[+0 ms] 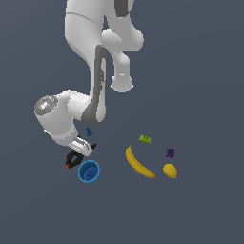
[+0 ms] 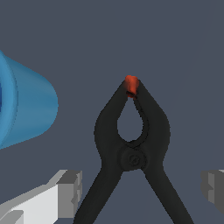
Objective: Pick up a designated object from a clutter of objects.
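The black spring clamp (image 2: 131, 151) lies flat on the grey floor, its red-orange jaw tip (image 2: 131, 85) pointing away from the wrist camera. My gripper (image 2: 141, 188) is open, its fingers (image 2: 70, 192) standing wide on either side of the clamp's splayed handles, not touching them. In the exterior view the gripper (image 1: 82, 153) hangs low right over the clamp (image 1: 73, 159), which is partly hidden by the hand. The blue cup (image 1: 89, 171) stands close beside the clamp and shows in the wrist view (image 2: 26, 109) too.
A tiny dark-blue piece (image 1: 88, 131) lies just behind the hand. Toward the exterior view's right lie a yellow banana (image 1: 138, 163), a green brick (image 1: 145, 139), a purple cube (image 1: 170, 153) and a yellow lemon (image 1: 170, 170).
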Motion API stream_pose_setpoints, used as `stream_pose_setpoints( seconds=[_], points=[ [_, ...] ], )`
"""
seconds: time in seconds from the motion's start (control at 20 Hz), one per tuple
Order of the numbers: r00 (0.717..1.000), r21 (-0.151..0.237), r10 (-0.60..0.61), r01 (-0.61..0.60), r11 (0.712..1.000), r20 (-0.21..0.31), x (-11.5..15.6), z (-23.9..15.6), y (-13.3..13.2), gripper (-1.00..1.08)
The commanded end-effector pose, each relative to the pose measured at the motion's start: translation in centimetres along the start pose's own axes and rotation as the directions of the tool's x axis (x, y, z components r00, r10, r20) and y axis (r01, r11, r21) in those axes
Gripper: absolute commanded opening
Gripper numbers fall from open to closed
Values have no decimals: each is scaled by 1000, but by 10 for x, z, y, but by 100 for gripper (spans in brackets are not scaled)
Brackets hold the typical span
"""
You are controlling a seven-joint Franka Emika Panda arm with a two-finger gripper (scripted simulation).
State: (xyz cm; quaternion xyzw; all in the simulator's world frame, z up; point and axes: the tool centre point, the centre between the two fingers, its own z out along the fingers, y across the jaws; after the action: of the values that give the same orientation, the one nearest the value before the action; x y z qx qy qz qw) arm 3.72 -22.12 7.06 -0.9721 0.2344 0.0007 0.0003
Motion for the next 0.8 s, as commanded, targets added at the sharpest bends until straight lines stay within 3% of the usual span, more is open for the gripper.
stream_pose_setpoints(
  seconds=[0.0, 0.75],
  points=[
    [1000, 0, 0, 0, 1000, 0, 0, 0, 0, 100],
    [1000, 0, 2, -2, 1000, -1, 0, 49, 1, 100]
  ],
)
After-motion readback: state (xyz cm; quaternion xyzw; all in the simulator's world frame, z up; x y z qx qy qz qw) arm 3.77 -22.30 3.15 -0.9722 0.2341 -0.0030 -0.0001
